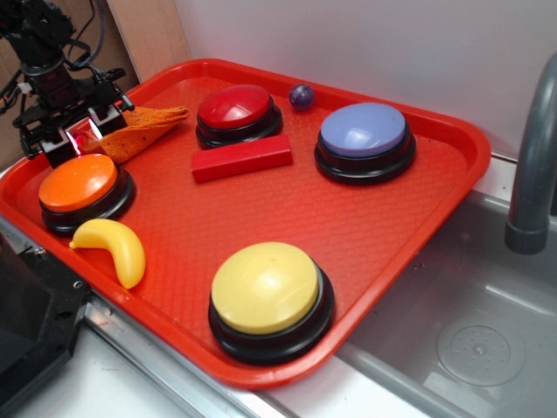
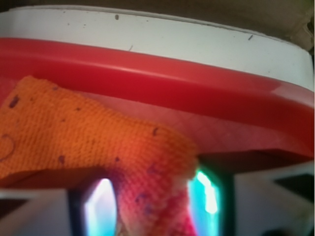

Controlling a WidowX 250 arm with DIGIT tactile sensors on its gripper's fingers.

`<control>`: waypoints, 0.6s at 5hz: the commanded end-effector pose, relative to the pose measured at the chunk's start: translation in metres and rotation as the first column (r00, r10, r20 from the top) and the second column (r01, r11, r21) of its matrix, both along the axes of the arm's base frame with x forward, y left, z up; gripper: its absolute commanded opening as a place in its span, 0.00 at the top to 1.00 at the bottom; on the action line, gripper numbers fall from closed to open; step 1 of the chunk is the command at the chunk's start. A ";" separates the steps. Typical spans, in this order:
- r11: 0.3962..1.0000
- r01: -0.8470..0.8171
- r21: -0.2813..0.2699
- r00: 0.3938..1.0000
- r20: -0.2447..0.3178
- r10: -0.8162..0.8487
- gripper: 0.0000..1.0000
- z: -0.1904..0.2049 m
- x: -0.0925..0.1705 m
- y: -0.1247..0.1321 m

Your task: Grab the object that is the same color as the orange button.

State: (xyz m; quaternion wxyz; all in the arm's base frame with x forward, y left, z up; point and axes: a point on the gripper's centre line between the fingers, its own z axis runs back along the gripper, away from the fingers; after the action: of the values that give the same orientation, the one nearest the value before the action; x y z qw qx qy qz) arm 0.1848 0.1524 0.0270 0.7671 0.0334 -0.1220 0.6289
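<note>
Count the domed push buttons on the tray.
4: orange button at the left edge, red button at the back, blue button back right, yellow button at the front.

The black robot gripper (image 1: pixel 77 131) hides the near end of the orange knitted cloth rag (image 1: pixel 139 127) in the exterior view, so the pinch itself cannot be read there. In the wrist view the fingers (image 2: pixel 101 209) are blurred glowing shapes cut off by the bottom edge, and the rag's (image 2: pixel 93 137) left part runs out of frame. Beyond the gripper, the red plastic tray's rim (image 2: pixel 162 81) is soft with blur. Far from the gripper, the grey curved faucet pipe (image 1: pixel 533 165) is cropped by the right edge, and the small dark purple ball (image 1: pixel 302 96) is too small to tell its material.
</note>
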 end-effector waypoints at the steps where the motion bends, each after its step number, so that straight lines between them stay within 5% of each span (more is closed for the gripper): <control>1: 1.000 0.013 -0.005 0.999 0.030 -0.013 1.00 0.004 -0.010 0.011; 3: 0.984 0.174 0.042 0.984 0.018 -0.175 1.00 0.024 0.000 0.007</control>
State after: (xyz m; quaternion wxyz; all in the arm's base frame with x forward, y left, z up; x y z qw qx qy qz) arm 0.1865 0.1497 0.0366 0.8170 0.0310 -0.1139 0.5644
